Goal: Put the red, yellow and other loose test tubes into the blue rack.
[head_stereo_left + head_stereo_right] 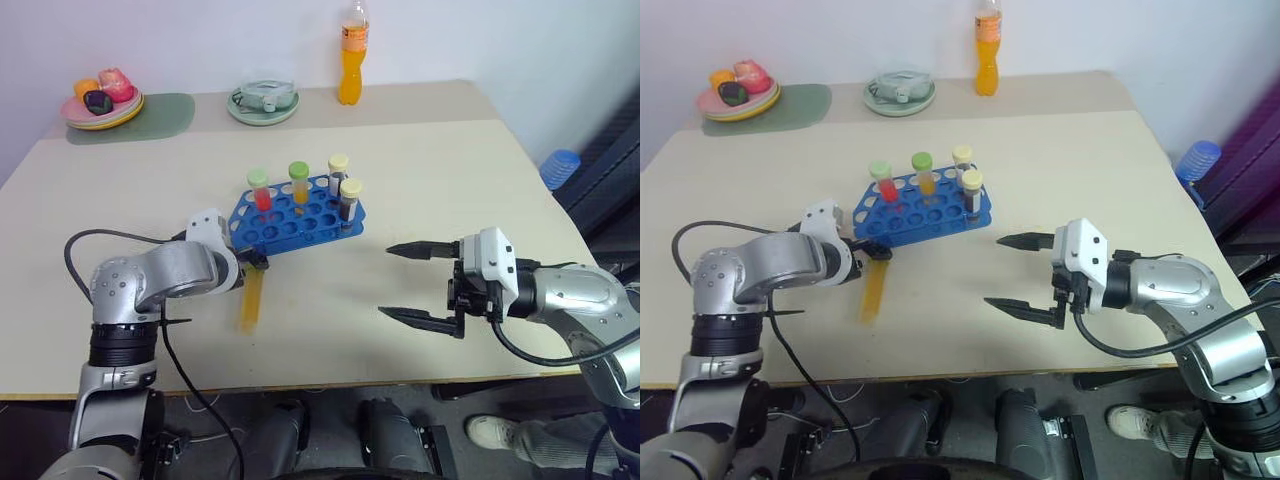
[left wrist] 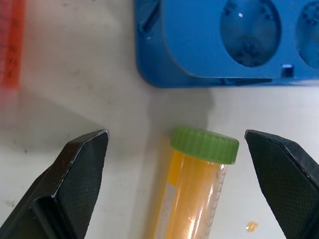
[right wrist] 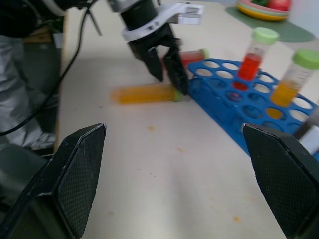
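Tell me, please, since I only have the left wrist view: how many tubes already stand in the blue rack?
Observer: Four stand in the rack: a red tube, an orange tube and two dark tubes.
Operator: Is the red blur I see beside the rack another loose tube?
Observer: Yes, a loose red tube with a green cap lies on the table by the rack's corner, next to the left claw.
Operator: And what is the right claw doing?
Observer: The right claw is open and empty, over the table to the right of the rack.
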Motion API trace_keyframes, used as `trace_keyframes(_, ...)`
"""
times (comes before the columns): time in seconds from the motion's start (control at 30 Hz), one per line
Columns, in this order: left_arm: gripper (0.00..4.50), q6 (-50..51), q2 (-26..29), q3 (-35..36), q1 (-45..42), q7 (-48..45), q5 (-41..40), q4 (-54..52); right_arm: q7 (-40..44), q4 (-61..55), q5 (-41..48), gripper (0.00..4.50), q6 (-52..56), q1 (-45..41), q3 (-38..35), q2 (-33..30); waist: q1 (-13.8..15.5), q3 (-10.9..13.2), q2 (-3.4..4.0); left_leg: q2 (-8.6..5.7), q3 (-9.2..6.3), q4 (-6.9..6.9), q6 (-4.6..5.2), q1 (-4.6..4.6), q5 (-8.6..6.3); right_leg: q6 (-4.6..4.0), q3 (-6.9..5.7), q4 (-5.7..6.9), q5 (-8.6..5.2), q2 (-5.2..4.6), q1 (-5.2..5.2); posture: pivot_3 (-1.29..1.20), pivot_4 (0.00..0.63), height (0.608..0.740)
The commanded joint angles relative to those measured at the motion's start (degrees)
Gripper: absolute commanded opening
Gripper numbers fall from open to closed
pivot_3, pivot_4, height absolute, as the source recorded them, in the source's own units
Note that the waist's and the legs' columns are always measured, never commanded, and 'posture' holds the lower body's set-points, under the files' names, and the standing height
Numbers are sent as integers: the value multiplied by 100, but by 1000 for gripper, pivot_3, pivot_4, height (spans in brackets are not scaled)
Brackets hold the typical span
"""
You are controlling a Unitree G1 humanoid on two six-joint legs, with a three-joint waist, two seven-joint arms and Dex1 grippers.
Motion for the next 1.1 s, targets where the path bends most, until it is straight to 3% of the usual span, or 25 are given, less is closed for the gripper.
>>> trace_keyframes(0.03, 4500, 0, -245, 239, -65, 565, -76, -40, 99, -46, -62, 4459, -260, 41, -116, -86, 23, 0, -1, 0, 2, 3, -1, 0, 0, 0, 0, 0, 0, 0, 0, 0, 150, 740)
trace_keyframes(0.2, 4500, 147, -322, 355, -195, 908, -76, 14, 75, -36, -108, 4459, -368, 107, -106, -21, 26, 1, -4, 0, 2, 19, -3, -1, -6, 2, 0, 1, 0, 2, 5, 0, 150, 740)
trace_keyframes(0.33, 4500, 547, 168, 211, -262, 365, -76, 263, 52, -35, -144, 4459, -456, 178, -87, 20, 18, 2, -5, 0, 2, 19, -7, -1, -8, 2, 0, 4, 0, 5, 3, 0, 150, 740)
trace_keyframes(0.63, 39, 1400, 1677, -606, -536, -1836, -76, 1043, -4, -33, -169, 4500, -538, 231, -75, 57, 21, 1, -3, 0, 3, 19, -6, 0, -12, 2, 1, 6, -1, 7, 0, 0, 150, 740)
trace_keyframes(0.93, 39, 1604, 2502, -1296, -868, -3320, -76, 1275, 6, 63, -221, 4500, -599, 179, -13, 69, 11, 6, -11, 1, 2, 19, 29, -4, -33, 1, 1, 6, -2, 7, -3, 0, 150, 740)
trace_keyframes(1.1, 39, 1446, 2645, -1386, -959, -3656, -76, 1155, 8, 129, -217, 4500, -603, 85, 43, 94, 12, 6, -11, 1, 2, 19, 30, -4, -33, 0, 2, 5, -2, 6, -3, 0, 150, 740)
